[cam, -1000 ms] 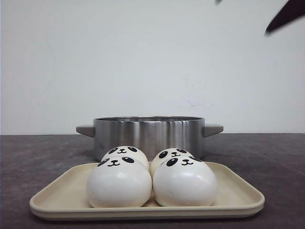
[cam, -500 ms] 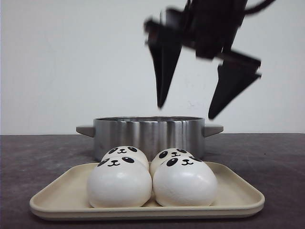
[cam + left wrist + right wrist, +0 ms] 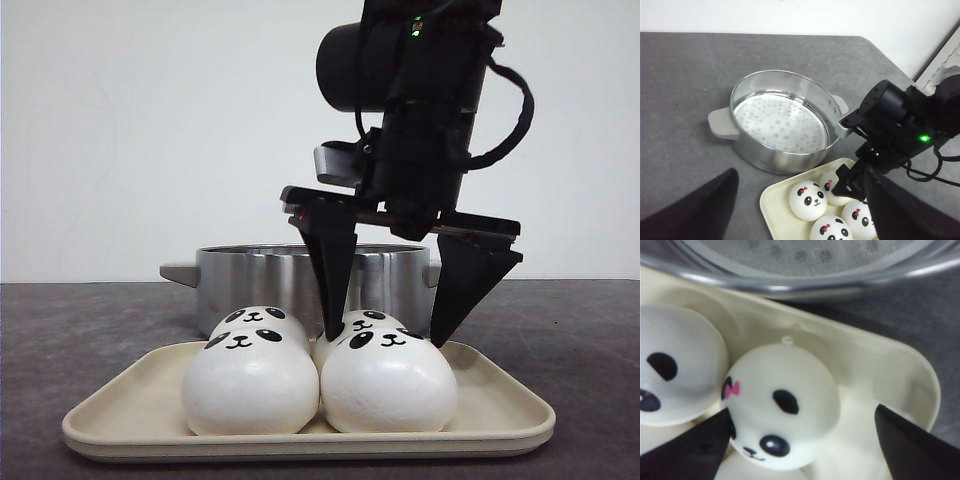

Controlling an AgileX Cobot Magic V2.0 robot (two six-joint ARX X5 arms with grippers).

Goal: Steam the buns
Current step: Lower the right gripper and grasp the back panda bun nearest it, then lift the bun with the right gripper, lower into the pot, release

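Since the right tool (image 3: 390, 338) hangs spread wide over the back-right bun (image 3: 782, 407), with all four buns (image 3: 318, 370) packed touching on the tray (image 3: 500, 400), it'll probably nudge a neighbour closing in.

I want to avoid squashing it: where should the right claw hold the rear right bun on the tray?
Probably from above, across the widest part of the rear right bun. The right claw is open over it; one finger points into the seam beside the neighbouring bun.
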